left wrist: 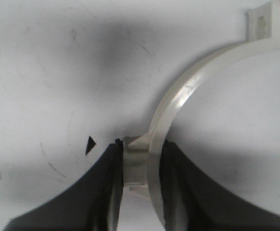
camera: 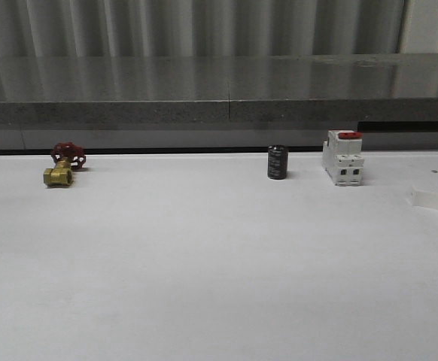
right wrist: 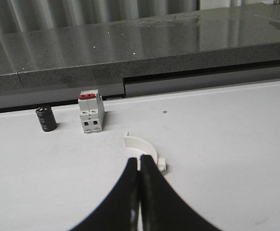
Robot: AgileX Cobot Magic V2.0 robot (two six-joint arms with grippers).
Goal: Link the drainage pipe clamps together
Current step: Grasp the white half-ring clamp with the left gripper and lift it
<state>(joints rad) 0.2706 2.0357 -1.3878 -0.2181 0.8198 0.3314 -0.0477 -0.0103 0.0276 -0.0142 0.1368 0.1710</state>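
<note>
On the table lie two clamp halves [left wrist: 178, 96] [right wrist: 141, 146].

Along the far edge of my white table [camera: 204, 286] I see a brass red-handled valve [camera: 63, 165], a small black cylinder [camera: 277, 162], and a white boxy red-topped switch [camera: 343, 157].

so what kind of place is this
Probably a lab or workshop test bench: a plain white table against a grey ledge, set with loose hardware: a brass valve, a black capacitor, a red-topped switch.

Open tabletop [camera: 204, 263] ahead; valve [camera: 63, 165], capacitor [camera: 278, 162], switch [camera: 343, 157] line its far edge.
</note>
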